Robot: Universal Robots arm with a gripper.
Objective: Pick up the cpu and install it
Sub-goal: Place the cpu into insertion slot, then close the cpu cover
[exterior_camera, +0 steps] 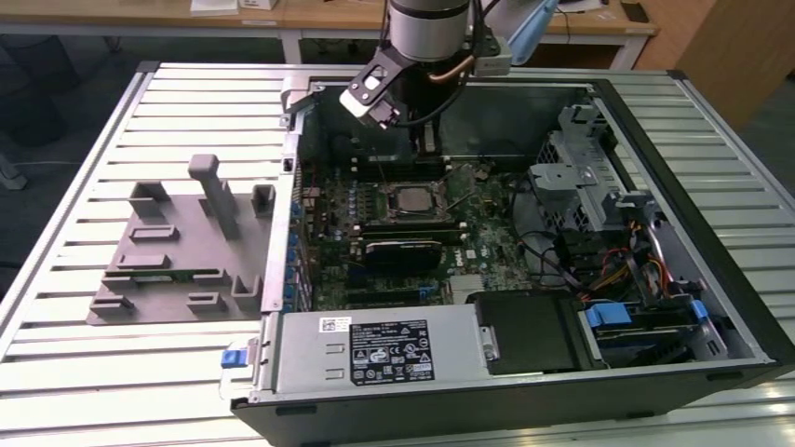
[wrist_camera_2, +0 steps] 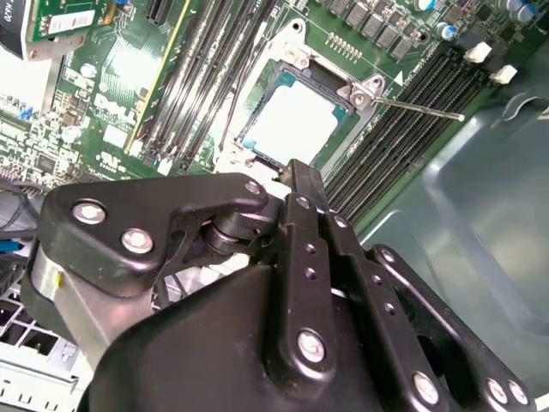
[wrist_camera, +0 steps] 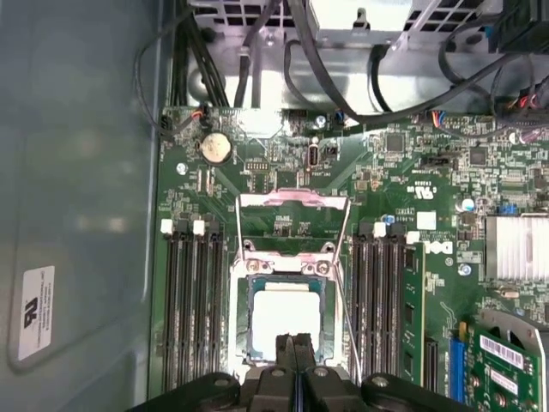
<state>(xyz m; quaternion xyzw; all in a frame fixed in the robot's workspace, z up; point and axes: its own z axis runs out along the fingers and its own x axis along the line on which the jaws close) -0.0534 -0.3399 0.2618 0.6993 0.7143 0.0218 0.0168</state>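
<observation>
The cpu (wrist_camera: 283, 319) lies flat in the motherboard's socket, its silver top bright in both wrist views (wrist_camera_2: 292, 124) and small in the exterior view (exterior_camera: 408, 198). The socket's metal load frame (wrist_camera: 292, 202) stands flipped open beyond it, and the thin lever (wrist_camera_2: 420, 107) sticks out to one side. My gripper (wrist_camera: 296, 350) hangs just above the socket's near edge, its two black fingers pressed together with nothing between them (wrist_camera_2: 304, 184). In the exterior view the gripper (exterior_camera: 426, 140) hovers inside the open case, over the back of the board.
The open computer case (exterior_camera: 733, 279) lies on a slatted table. A power supply (exterior_camera: 372, 354) sits at the front and a drive cage (exterior_camera: 584, 186) with cables at the exterior view's right. Memory slots (wrist_camera: 193, 300) flank the socket. A grey fixture (exterior_camera: 186, 242) stands outside the case.
</observation>
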